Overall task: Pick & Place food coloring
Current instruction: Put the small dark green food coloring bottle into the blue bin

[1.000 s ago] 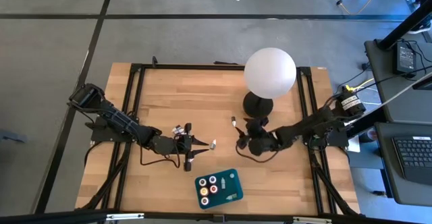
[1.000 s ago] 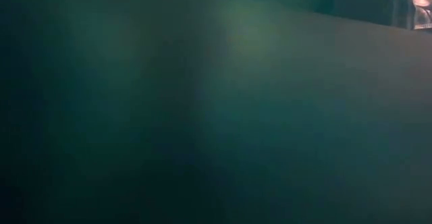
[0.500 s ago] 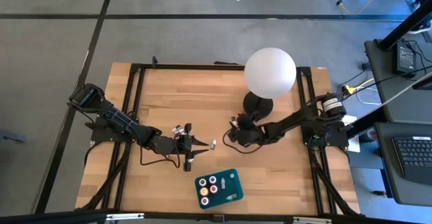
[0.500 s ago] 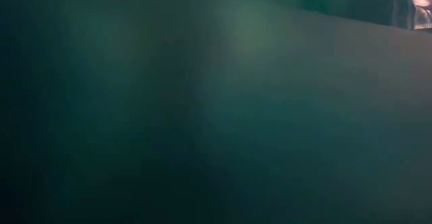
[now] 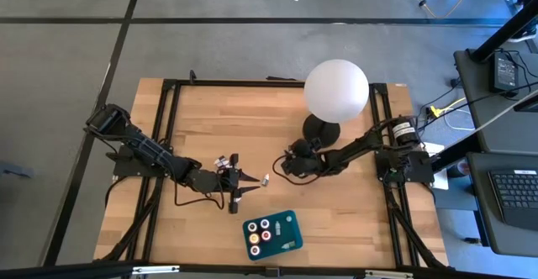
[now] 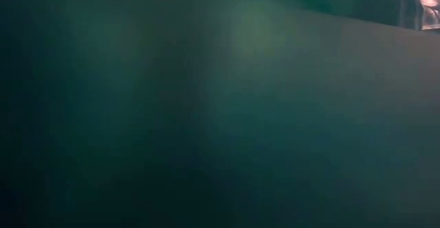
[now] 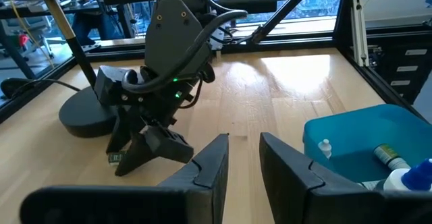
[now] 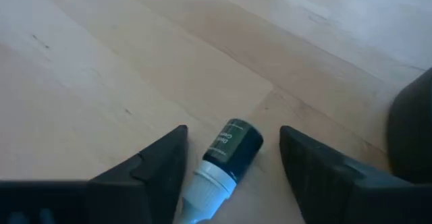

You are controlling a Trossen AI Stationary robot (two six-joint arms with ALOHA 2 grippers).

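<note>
High view: five round pots (image 5: pixel 259 231) in one teal tray (image 5: pixel 273 235). My right gripper (image 5: pixel 288 161) has slid leftward past the lamp base (image 5: pixel 320 130) since a second ago.

Left wrist: my left gripper (image 7: pixel 244 158) narrowly parted, holding nothing.

Right wrist: one dark bottle (image 8: pixel 226 154) lies between my spread fingers (image 8: pixel 150 164).

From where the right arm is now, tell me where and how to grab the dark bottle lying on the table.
Grip the dark bottle across its round body, not the narrower white cap. It lies on its side on the wooden table, lengthwise between the open fingers of the right pincer, so lowering straight down and closing on the two long sides probably works. The left pincer waits open near the teal tray.
</note>
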